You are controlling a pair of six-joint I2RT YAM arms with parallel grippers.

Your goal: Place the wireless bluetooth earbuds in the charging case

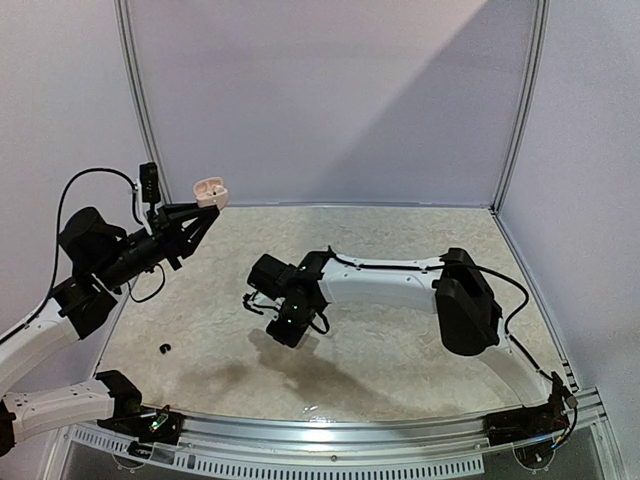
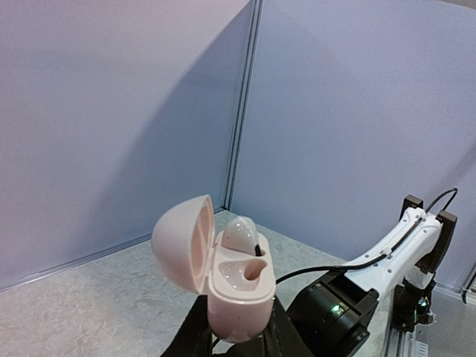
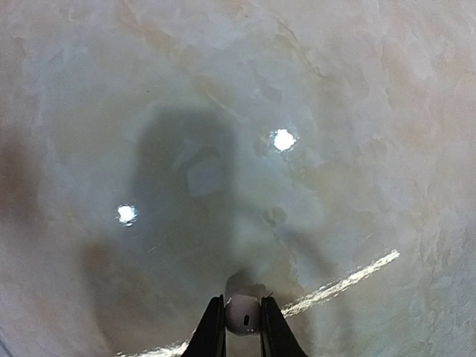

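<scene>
Top external view: the left arm is raised over the far-left corner of the bench (image 1: pixel 420 240). The left gripper (image 1: pixel 206 205) is closed around a pale pinkish-white charging case (image 1: pixel 209 188). The right arm reaches in to the middle of the bench, and the right gripper (image 1: pixel 292 328) points down. A small black object (image 1: pixel 165 348) (too small to identify) lies on the bench near the left arm, well apart from both grippers.

Left wrist view: the charging case stands upright between the gripper's fingers (image 2: pixel 195 335), with its lid hinged open to the left. A white earbud (image 2: pixel 239 233) sits in the far socket, while the near socket (image 2: pixel 251 274) is bare.

Right wrist view: the right gripper is clamped on a second white earbud (image 3: pixel 242 315). It holds this earbud between its fingertips above the mottled bench, over a dark shadow.
</scene>
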